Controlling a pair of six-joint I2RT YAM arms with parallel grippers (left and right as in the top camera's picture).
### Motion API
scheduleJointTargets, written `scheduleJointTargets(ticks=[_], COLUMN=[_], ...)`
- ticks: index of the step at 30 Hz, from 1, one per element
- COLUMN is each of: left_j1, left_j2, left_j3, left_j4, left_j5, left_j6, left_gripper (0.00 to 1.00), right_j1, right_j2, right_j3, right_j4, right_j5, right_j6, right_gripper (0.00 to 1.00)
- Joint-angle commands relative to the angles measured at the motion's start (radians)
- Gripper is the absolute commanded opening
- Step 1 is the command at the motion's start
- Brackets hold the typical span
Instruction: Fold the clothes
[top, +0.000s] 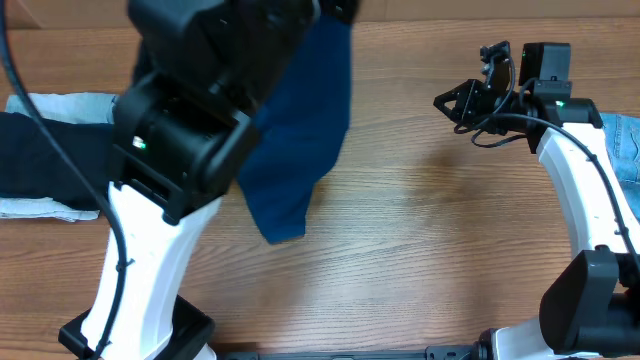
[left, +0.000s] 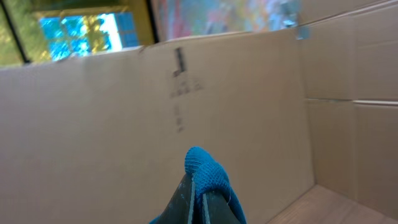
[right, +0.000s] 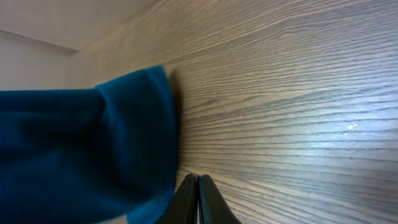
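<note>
Shirt: your polo shirt (top: 300, 130) hangs bunched above the tabletop (top: 420, 230).
Left: left gripper (left: 194, 186) is clamped on a fold of it.
Right: right gripper (top: 462, 103) is closed, empty and well apart from it.
Progress: nothing looks folded yet; you still have the spreading and all the folds to do.

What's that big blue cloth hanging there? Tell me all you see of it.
The blue shirt is a plain royal-blue garment of soft knit. It hangs in loose folds over the wooden table, narrowing toward its lower end. A bunched bit is pinched in the shut left end effector. No collar or buttons show.
</note>
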Motion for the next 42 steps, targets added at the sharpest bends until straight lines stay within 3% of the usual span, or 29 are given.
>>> scheduleJointTargets(ticks=[1, 6, 8, 11, 14, 20, 21, 22, 23, 25, 27, 32, 34, 35, 42], left_j1=[-0.077, -0.063, -0.034, 0.051, 0.132, 0.163, 0.163, 0.163, 0.163, 0.163, 0.163, 0.163, 0.163, 0.163, 0.183], left_j2=[-0.024, -0.030, -0.030, -0.029, -0.028, -0.060, -0.060, -0.060, -0.060, -0.059, -0.059, -0.059, -0.059, -0.059, -0.059], left_j3=[0.014, 0.016, 0.016, 0.016, 0.015, 0.017, 0.016, 0.016, 0.016, 0.016, 0.016, 0.016, 0.016, 0.016, 0.016], left_j4=[0.030, -0.146, -0.357, -0.571, -0.724, -0.741, -0.740, -0.740, -0.740, -0.739, -0.733, -0.735, -0.735, -0.735, -0.733], left_j5=[-0.039, -0.291, -0.442, -0.457, -0.469, -0.535, -0.535, -0.530, -0.515, -0.483, -0.483, -0.456, -0.453, -0.453, -0.484], left_j6=[0.088, 0.085, 0.009, -0.116, -0.161, -0.151, -0.151, -0.152, -0.152, -0.152, -0.152, -0.152, -0.152, -0.152, -0.149], left_gripper=[0.04, 0.04, 0.04, 0.04, 0.04, 0.04, 0.04, 0.04, 0.04, 0.04, 0.04, 0.04, 0.04, 0.04, 0.04], right_j1=[0.003, 0.003, 0.003, 0.003, 0.005, 0.093, 0.123, 0.161, 0.187, 0.212, 0.231, 0.234, 0.234, 0.234, 0.108], right_j2=[-0.024, -0.024, -0.024, -0.024, -0.020, 0.066, 0.086, 0.110, 0.124, 0.137, 0.157, 0.203, 0.219, 0.220, 0.044], right_j3=[0.024, 0.024, 0.024, 0.024, 0.024, 0.024, 0.024, 0.024, 0.024, 0.024, 0.019, 0.010, 0.010, 0.010, 0.192], right_j4=[0.008, 0.008, 0.009, 0.013, 0.011, 0.001, -0.004, -0.019, -0.047, -0.096, -0.126, -0.145, -0.129, -0.124, -0.121], right_j5=[0.067, 0.114, 0.141, 0.188, 0.208, 0.185, 0.184, 0.201, 0.267, 0.362, 0.362, 0.455, 0.453, 0.441, 0.439], right_j6=[-0.004, -0.004, -0.004, -0.003, 0.000, 0.000, 0.000, 0.001, 0.034, 0.083, 0.084, 0.140, 0.140, 0.140, 0.132], right_gripper=[0.05, 0.06, 0.06, 0.06, 0.08, 0.11, 0.17, 0.40, 0.51, 0.66, 0.68, 0.54, 0.17, 0.05, 0.04])
